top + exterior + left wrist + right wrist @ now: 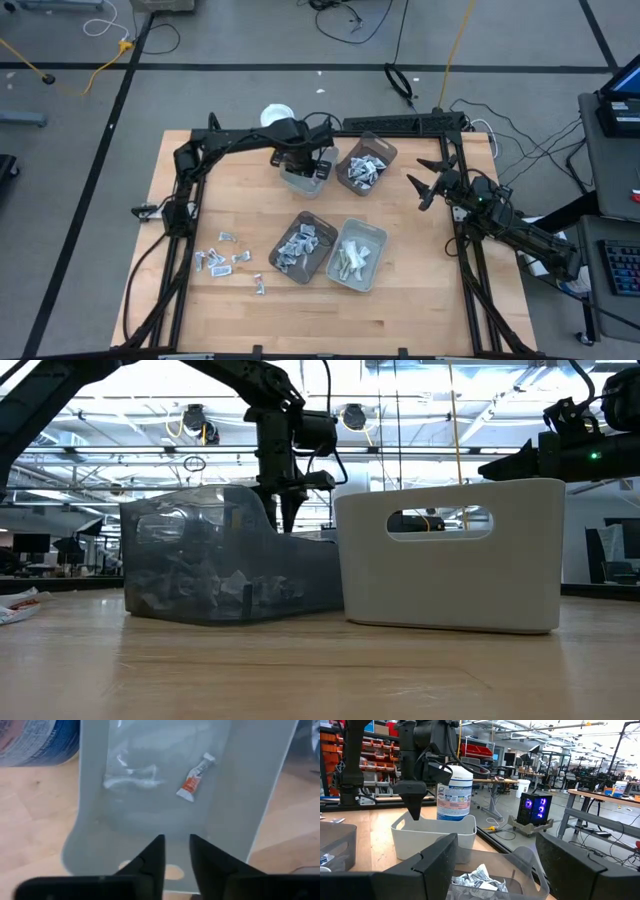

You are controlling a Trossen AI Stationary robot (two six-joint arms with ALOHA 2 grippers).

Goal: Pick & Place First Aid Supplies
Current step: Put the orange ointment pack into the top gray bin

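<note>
One packet lies flat on the floor of the pale grey tray [270, 810], directly under the left gripper [176, 851], clear of its slightly parted, empty fingers. Right gripper [430, 180] waits wide open beside the trays.

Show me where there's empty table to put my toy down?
The near edge of the table, below the two front trays, is bare wood. So is the right side, between the trays and the right hand. It's crowded at the left, where loose packets lie scattered.
</note>
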